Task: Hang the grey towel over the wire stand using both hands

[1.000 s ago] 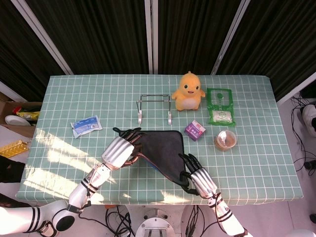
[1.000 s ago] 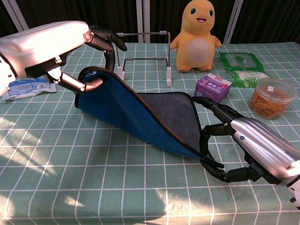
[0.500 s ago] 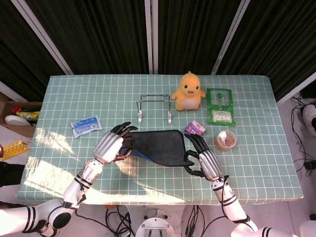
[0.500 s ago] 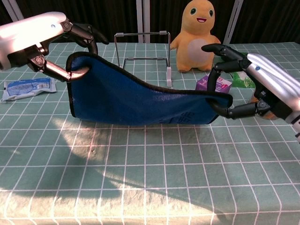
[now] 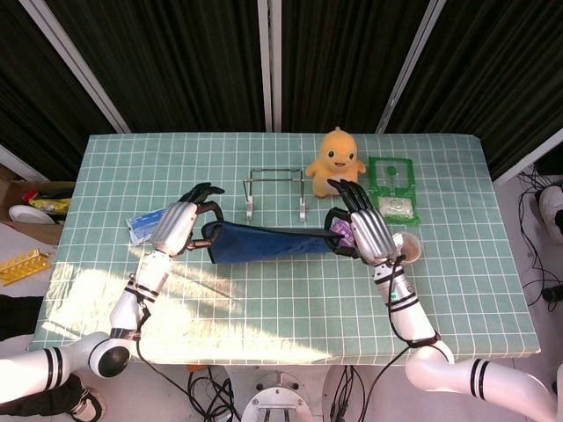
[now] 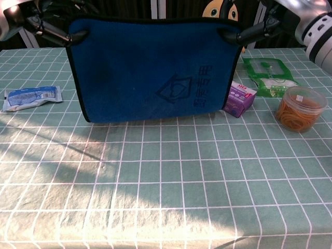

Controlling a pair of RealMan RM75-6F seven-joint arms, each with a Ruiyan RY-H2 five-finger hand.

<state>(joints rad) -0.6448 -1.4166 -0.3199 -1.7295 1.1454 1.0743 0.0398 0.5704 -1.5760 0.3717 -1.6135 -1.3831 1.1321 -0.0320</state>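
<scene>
Chest view shows towel (image 6: 155, 67) bearing a diamond logo and unreadable characters.

Head cam's looking steeply down from high, taking in the whole table (image 5: 440, 290); chest cam's sitting low, close, facing forward. Both are sharing the towel (image 5: 264, 243).

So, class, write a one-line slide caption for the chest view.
Left hand and right hand hold the towel up by its top corners, blue side facing the camera, hiding the wire stand behind.
</scene>
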